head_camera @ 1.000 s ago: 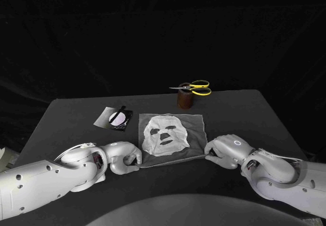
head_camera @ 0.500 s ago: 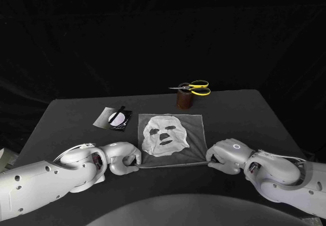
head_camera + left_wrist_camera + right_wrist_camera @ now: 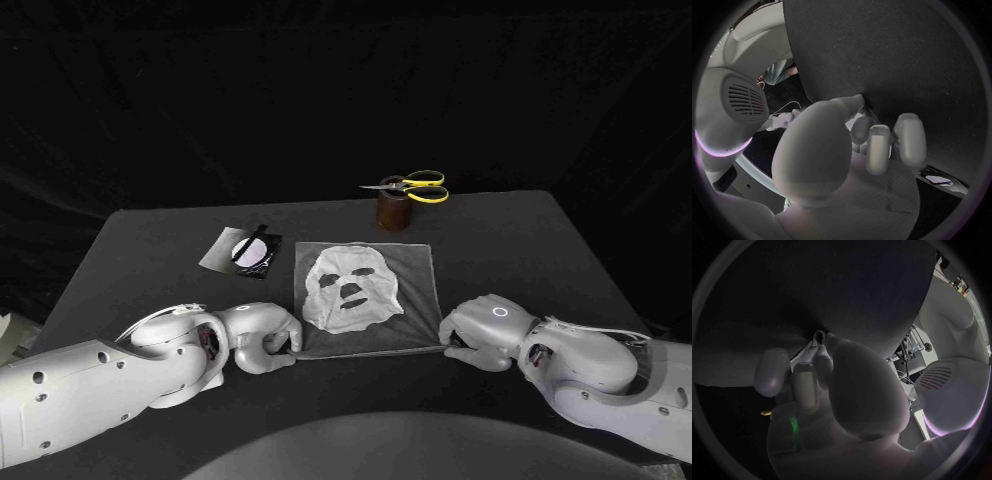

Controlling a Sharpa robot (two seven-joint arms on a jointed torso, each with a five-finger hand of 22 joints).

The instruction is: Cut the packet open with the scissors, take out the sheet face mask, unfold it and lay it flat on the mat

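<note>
The print on the opened packet [image 3: 242,250], at ten o'clock of the grey mat [image 3: 411,262], is too small to read. The sheet face mask [image 3: 351,285] lies unfolded and flat on the mat; the left hand [image 3: 267,338] grips the mat's seven o'clock corner and the right hand [image 3: 480,328] pinches its five o'clock corner, both just clear of the mask. At twelve o'clock on the bench [image 3: 548,250], yellow-handled scissors [image 3: 415,185] lie across the top of a brown holder [image 3: 391,213].

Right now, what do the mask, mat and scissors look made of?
Mask: thin white sheet fabric, matte, lying limp and flat with cut-out holes.
Mat: grey and matte, looks soft; probably cloth, possibly thin rubber.
Scissors: glossy yellow handles, plastic by the look; blades likely metal, too small to confirm.
</note>
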